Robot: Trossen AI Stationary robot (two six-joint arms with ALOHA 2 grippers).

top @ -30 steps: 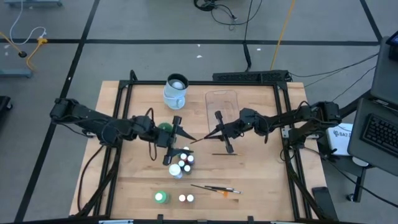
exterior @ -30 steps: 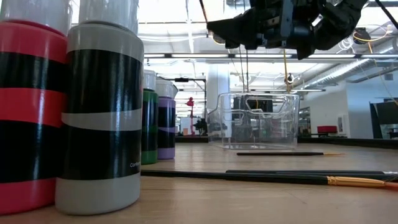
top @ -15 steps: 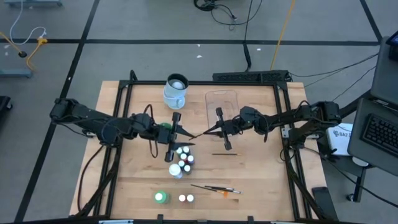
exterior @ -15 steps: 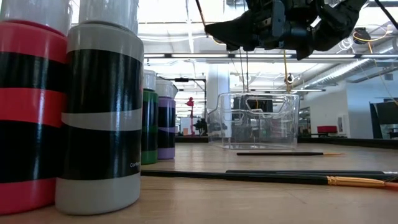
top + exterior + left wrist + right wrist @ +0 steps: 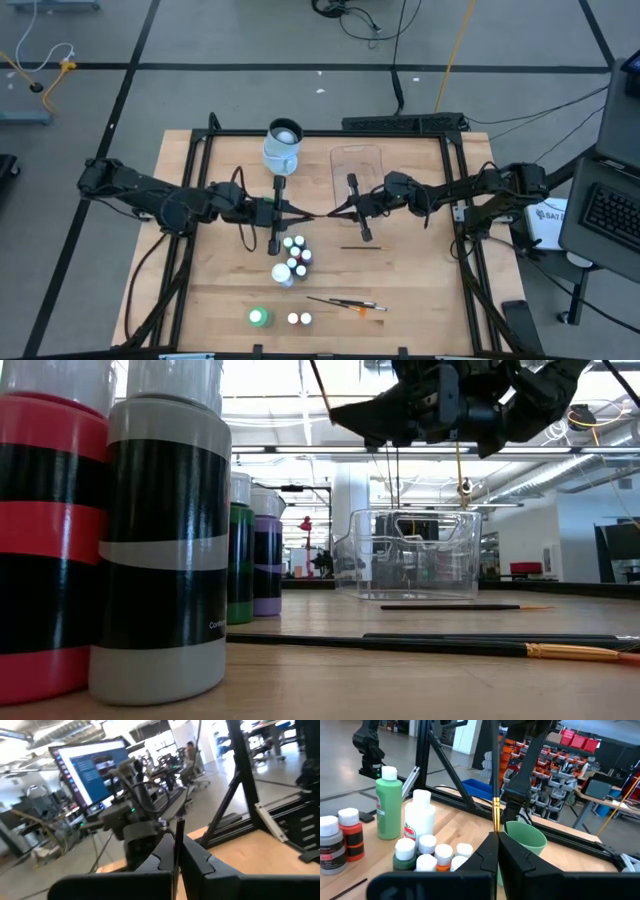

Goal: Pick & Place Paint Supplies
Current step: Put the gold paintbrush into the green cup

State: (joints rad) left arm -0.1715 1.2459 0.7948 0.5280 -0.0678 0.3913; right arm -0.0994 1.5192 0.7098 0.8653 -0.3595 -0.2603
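Both arms meet over the middle of the wooden worktop (image 5: 210, 290), and the work looks barely begun. The right gripper (image 5: 352, 209) has its fingers clenched on a thin dark-handled paintbrush with a gold ferrule (image 5: 495, 795), held raised above the table. The left gripper (image 5: 276, 212) has its fingers pressed together on a thin dark rod (image 5: 177, 840) (whether this is the same brush I cannot tell).

Nearly everything is still loose on the table. A cluster of tiny white-capped paint bottles (image 5: 293, 257) stands just in front of the grippers, with a tall white bottle (image 5: 421, 818) and a tall green bottle (image 5: 388, 809) beside them in the right wrist view. Two more small bottles (image 5: 299, 319) and a white-capped green one (image 5: 259, 317) sit near the front edge, with orange-tipped brushes (image 5: 346, 303) close by and a lone dark brush (image 5: 360, 247) right of centre.

The clear rectangular plastic tray (image 5: 357, 166) near the back edge appears empty. A pale round cup (image 5: 282, 145) stands beside it.
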